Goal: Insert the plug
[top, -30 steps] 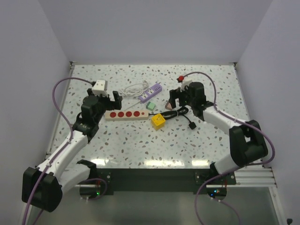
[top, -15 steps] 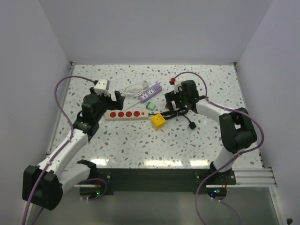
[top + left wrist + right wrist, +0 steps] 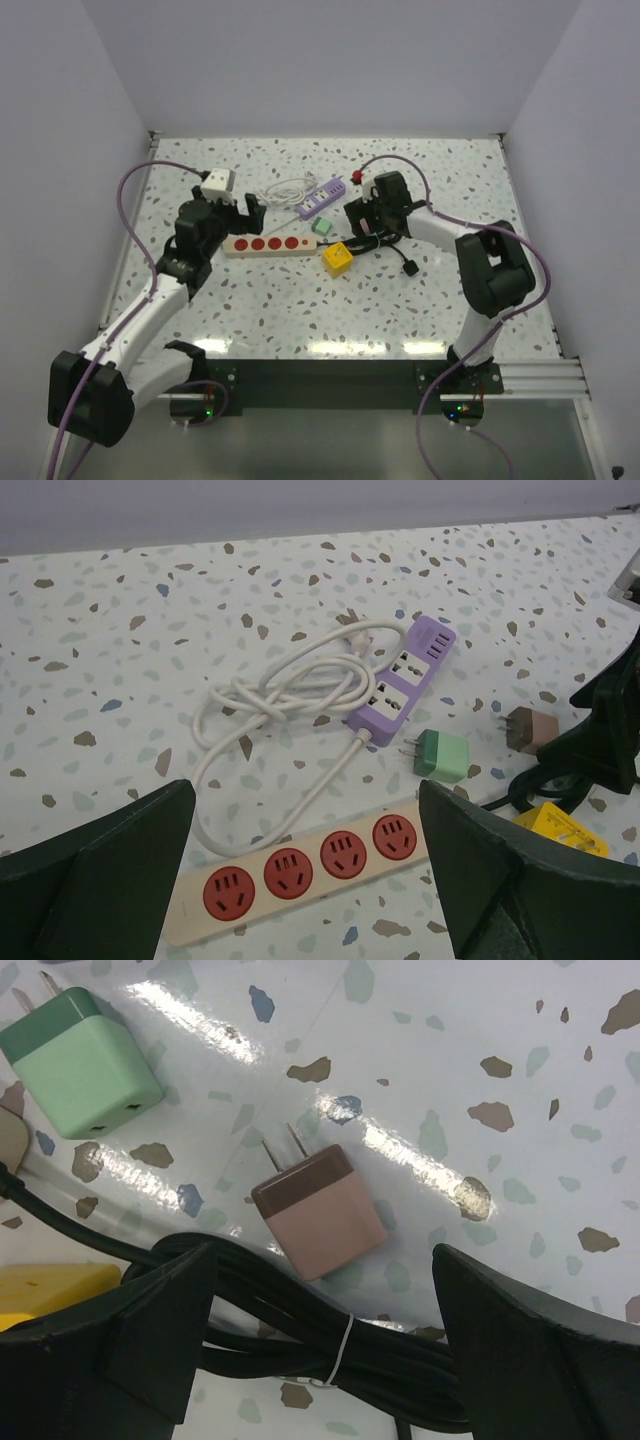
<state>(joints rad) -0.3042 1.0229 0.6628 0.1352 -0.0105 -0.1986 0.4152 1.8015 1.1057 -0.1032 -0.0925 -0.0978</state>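
The right gripper [image 3: 322, 1260] hung with its fingers spread wide, one at the lower left and one at the lower right of the wrist view, holding nothing. Between them, at the frame's centre, lay the small dusty-pink cube plug with a brown cap [image 3: 318, 1212]. It was flat on the speckled terrazzo table [image 3: 480, 1050], its two prongs pointing to the upper left. Its lower edge sat just beside, perhaps touching, the bundled black cable [image 3: 340, 1355]. A mint-green cube plug [image 3: 85, 1055] lay at the upper left.

To grasp cleanly, the gripper should, I judged, descend straight and close across the pink flanks, keeping the lower-left finger clear of the cable.

The left gripper [image 3: 305, 800], likewise spread and empty, hovered over the long beige power strip with four red sockets [image 3: 300, 868], probably the target. Steadying it would help insertion.
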